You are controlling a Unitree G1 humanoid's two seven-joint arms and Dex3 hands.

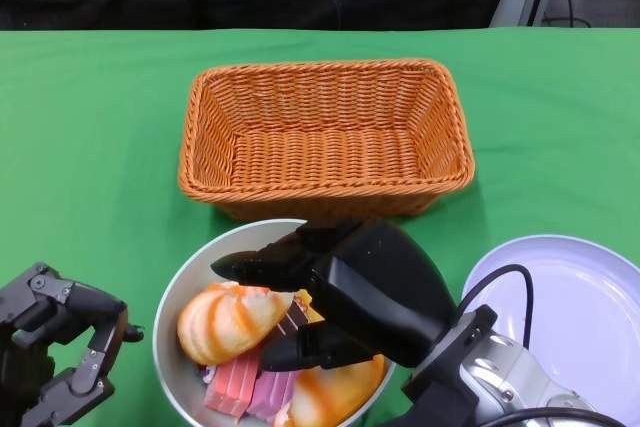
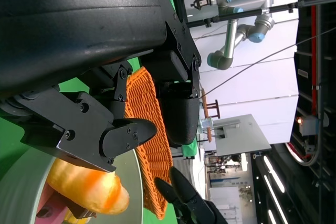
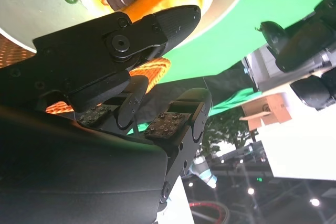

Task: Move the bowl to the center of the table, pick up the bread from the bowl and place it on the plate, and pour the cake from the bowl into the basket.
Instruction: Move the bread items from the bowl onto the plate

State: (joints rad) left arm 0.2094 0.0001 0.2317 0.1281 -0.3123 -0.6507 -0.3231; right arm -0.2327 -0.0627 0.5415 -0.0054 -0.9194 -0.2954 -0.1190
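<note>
The right hand (image 1: 300, 297) hovers spread over the bowl (image 1: 175, 307), holding nothing, with a bread roll (image 1: 228, 319) just beneath its fingers, long axis crosswise. Pink cake slices (image 1: 240, 382) lie beside it. The basket (image 1: 325, 137) behind is empty, as is the plate (image 1: 570, 297). The left hand (image 1: 55, 352) waits mostly closed beside the bowl.
</note>
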